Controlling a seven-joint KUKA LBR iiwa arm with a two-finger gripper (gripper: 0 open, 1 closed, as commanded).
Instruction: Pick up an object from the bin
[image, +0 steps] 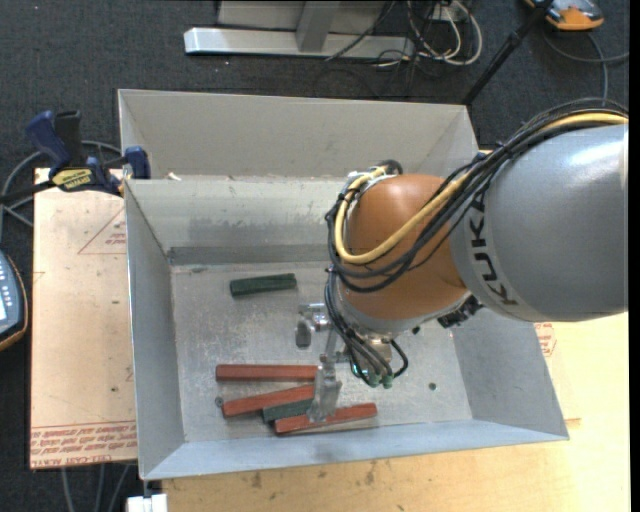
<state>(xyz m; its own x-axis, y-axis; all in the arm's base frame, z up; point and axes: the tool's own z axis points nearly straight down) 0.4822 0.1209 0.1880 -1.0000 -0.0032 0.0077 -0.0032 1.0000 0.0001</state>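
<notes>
Grey metal was the largest thing under me: the bin (150, 330), its sloped walls closing round a scuffed floor. Next came my own orange wrist cover (400, 250), hanging over the floor's right half. Below it my end effector (324, 398) sat low by the near wall, its tip in a small heap of bars. Whether it was spread or pressed together I could not tell.

I judged this the reach onto a pick, with nothing lifted yet. The likeliest catch was the nearest red-brown bar (350, 413), lying along the near wall at my tip. A short green bar (285, 410) and a second red-brown bar (250, 405) lay against it, so closing called for care not to drag them along. A third red-brown bar (265, 373) lay just behind, and a lone dark green bar (263, 286) lay well apart toward the far wall.
</notes>
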